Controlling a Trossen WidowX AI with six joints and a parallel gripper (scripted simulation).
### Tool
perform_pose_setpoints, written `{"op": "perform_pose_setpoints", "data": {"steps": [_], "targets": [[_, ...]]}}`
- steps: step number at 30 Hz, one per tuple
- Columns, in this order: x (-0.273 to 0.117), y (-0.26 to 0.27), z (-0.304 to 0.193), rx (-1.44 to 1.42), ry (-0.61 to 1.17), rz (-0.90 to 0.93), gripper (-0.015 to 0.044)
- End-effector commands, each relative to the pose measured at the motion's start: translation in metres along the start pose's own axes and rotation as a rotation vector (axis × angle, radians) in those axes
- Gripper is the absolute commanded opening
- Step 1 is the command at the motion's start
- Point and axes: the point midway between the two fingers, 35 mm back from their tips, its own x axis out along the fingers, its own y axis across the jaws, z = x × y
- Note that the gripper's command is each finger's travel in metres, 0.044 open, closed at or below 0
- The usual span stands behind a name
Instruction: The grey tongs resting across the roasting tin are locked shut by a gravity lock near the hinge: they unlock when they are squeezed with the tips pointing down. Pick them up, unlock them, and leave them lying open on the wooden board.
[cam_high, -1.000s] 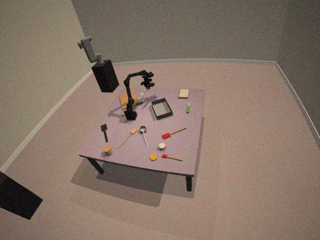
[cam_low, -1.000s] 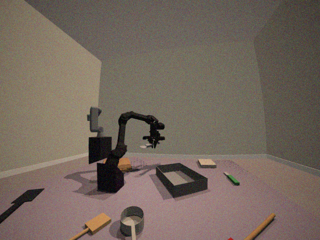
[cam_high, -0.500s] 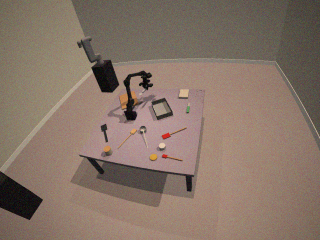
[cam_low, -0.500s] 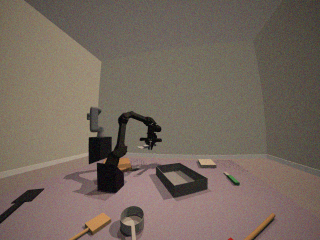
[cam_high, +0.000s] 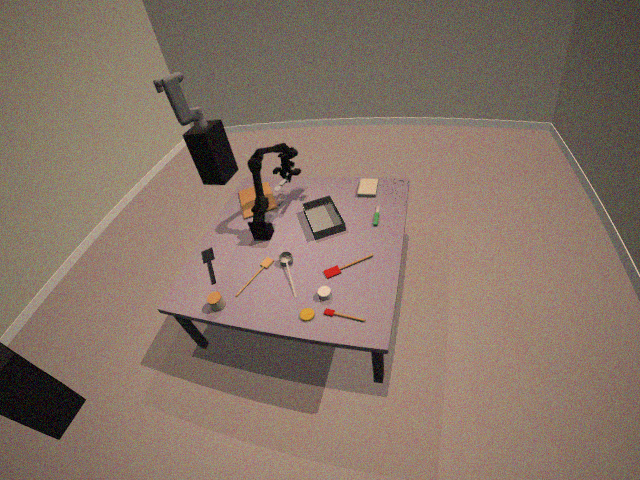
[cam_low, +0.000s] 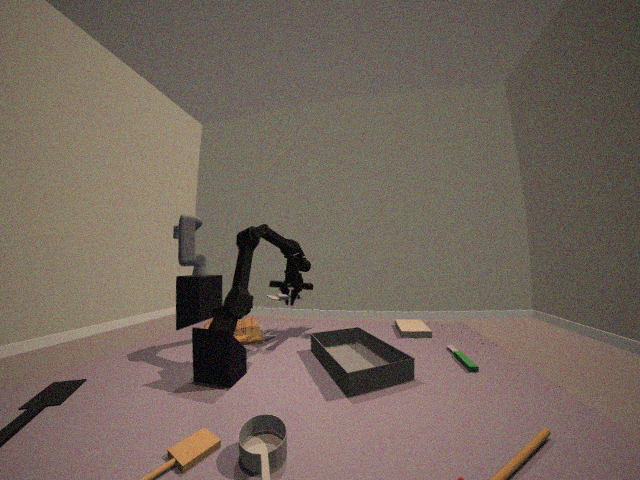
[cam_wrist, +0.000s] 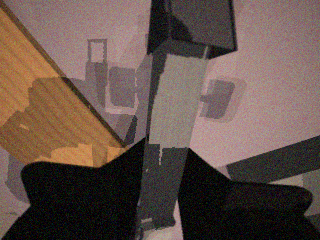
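My gripper (cam_high: 287, 178) (cam_low: 292, 301) (cam_wrist: 162, 142) is shut on the grey tongs (cam_high: 280, 185) (cam_low: 286, 298) (cam_wrist: 176, 100) and holds them in the air. In the exterior view they stick out to the left, roughly level. In the wrist view they run up the middle to a dark block at their far end; the arms look closed together. The wooden board (cam_high: 247, 195) (cam_low: 251, 331) (cam_wrist: 30, 55) lies lower, to the left of the gripper. The roasting tin (cam_high: 331, 230) (cam_low: 379, 378) (cam_wrist: 280, 160) stands to the right, with no tongs across it. The near end of the tongs is partly hidden.
A cream block (cam_high: 368, 187) (cam_low: 412, 328) and a green-handled tool (cam_high: 376, 219) (cam_low: 464, 360) lie beyond the tin. A round pan (cam_high: 285, 259) (cam_low: 262, 459), a wooden spatula (cam_high: 266, 263) (cam_low: 195, 449), red-headed spatulas and a black turner (cam_high: 208, 255) (cam_low: 54, 393) lie on the near side.
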Motion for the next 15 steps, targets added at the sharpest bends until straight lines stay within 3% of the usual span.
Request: {"op": "perform_pose_setpoints", "data": {"steps": [1,15], "targets": [[0.004,0.012,-0.001,-0.024,0.025,-0.005,-0.0150],[0.015,0.055,-0.003,-0.124,0.073,-0.016,-0.0150]]}}
